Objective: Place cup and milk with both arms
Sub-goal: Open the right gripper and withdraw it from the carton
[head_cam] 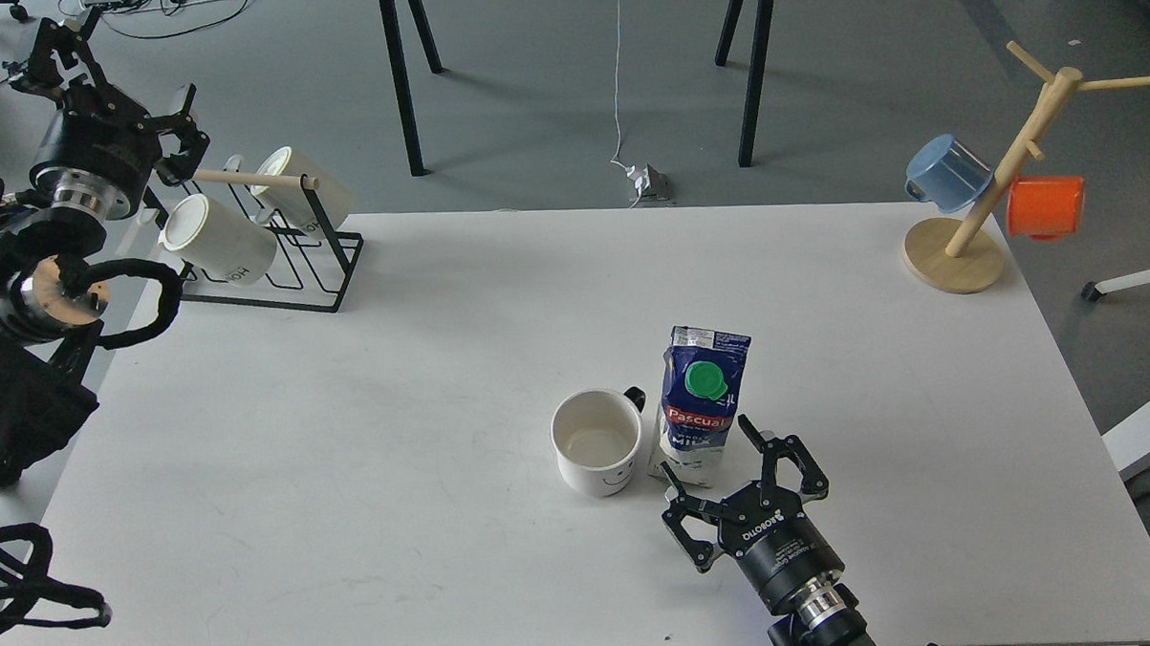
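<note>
A white cup (597, 441) with a smiley face stands upright on the white table (395, 387), near the front middle. A blue Pascual milk carton (700, 405) with a green cap stands upright right beside it, on its right. My right gripper (741, 484) is open just in front of the carton, its fingers spread and apart from it. My left gripper (107, 67) is raised at the far left, above and behind the mug rack; its fingers look spread and hold nothing.
A black wire rack (276, 247) with two white mugs (218, 238) stands at the back left. A wooden mug tree (996, 179) with a blue mug (948, 171) and an orange mug (1044, 207) stands at the back right corner.
</note>
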Motion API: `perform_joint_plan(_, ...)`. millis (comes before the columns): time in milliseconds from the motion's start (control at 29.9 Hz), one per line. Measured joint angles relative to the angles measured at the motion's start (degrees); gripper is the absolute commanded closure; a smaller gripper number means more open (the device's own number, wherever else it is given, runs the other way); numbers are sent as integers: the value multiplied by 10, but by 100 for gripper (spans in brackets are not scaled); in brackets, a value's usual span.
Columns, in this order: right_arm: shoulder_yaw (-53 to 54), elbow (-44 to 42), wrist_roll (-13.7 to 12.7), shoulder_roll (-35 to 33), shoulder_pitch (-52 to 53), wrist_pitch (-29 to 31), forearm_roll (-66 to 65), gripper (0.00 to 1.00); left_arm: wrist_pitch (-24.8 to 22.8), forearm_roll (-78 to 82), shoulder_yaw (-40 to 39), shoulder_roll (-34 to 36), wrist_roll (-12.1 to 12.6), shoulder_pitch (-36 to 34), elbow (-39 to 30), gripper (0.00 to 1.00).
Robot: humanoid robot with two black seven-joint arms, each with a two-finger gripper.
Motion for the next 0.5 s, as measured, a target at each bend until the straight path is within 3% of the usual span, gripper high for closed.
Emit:
perform_joint_plan(301, -3, 12, 0, -2, -35, 0, 0, 2, 0, 0, 0, 0, 0, -1, 0, 0)
perform_joint_plan(501, 17, 71, -1, -80, -77, 0, 0, 2, -9, -1, 0, -1, 0, -3, 0, 0)
